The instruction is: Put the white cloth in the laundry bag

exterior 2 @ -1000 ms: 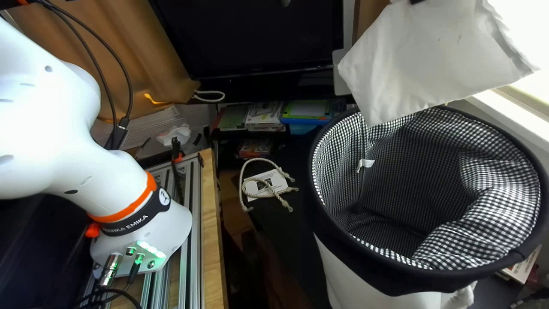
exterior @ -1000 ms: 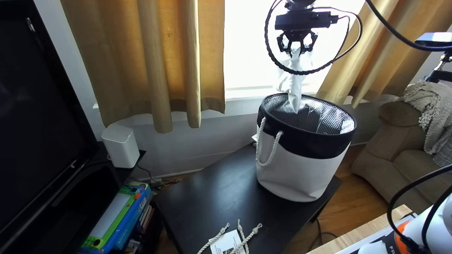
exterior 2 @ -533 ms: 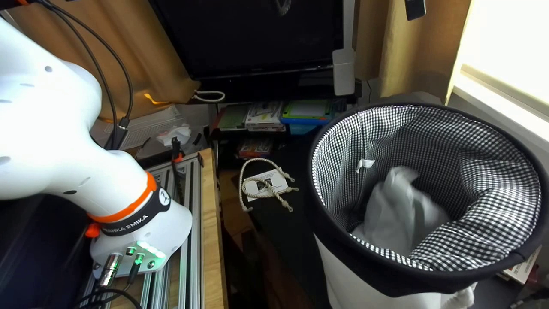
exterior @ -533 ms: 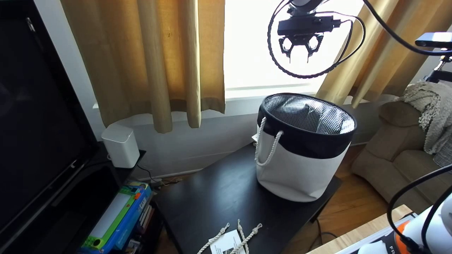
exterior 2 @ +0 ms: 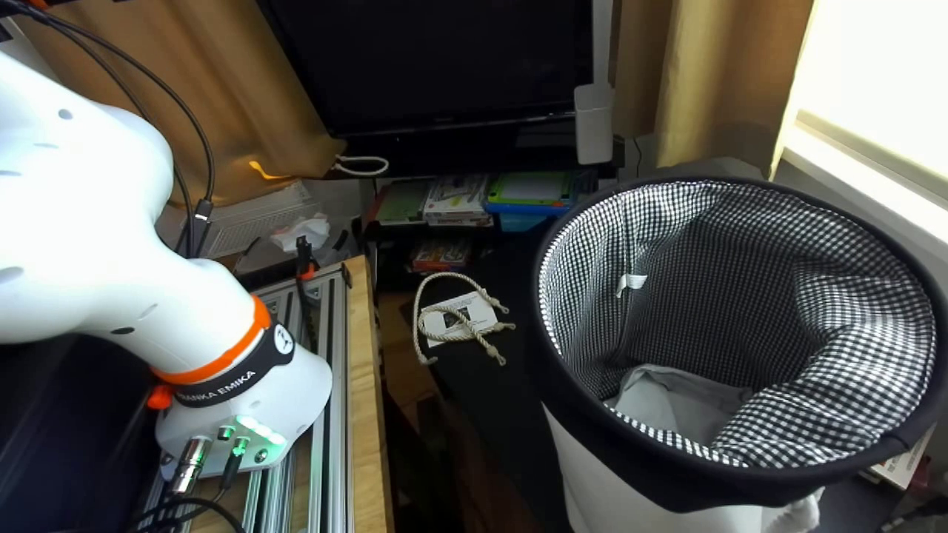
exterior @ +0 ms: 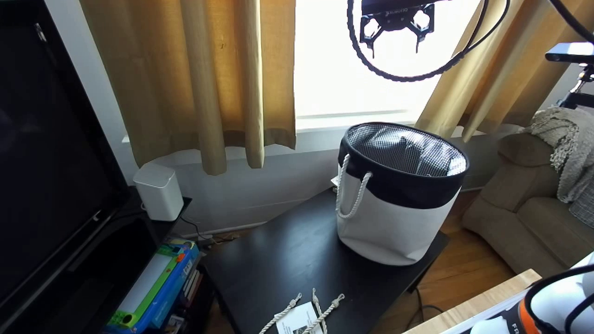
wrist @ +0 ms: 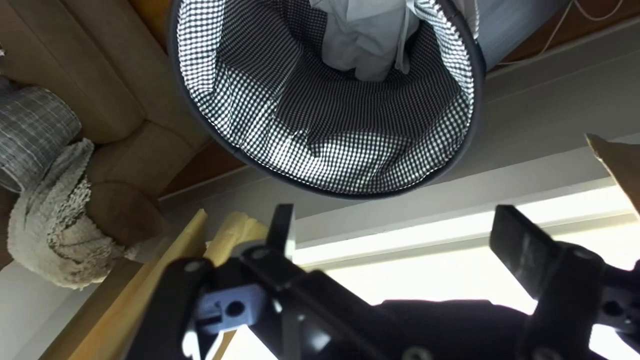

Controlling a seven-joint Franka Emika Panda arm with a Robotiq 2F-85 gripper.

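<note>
The laundry bag (exterior: 394,227), white below with a black band on top and a checked lining, stands upright in both exterior views. Inside it, low down, lies the white cloth (exterior 2: 678,403), crumpled and partly covered by the near rim. From the wrist the same cloth (wrist: 365,47) shows at the top of the picture, within the checked lining (wrist: 360,150). High over the bag, in front of the bright window, my gripper (exterior: 395,52) is open. Its fingers stand wide apart in the wrist view, holding nothing, clear of the bag.
The bag rests on a black table (exterior: 278,250), where rope pieces (exterior: 320,320) and a white card also lie. A window and yellow curtains (exterior: 255,69) are behind. Near the television stands a white box (exterior: 159,192). A couch (exterior: 533,208) is at the side. Black cables loop around the gripper.
One second ago the gripper held the white cloth over the bag. It has opened, the cloth has fallen inside and settled at the bottom, and the gripper has risen.
</note>
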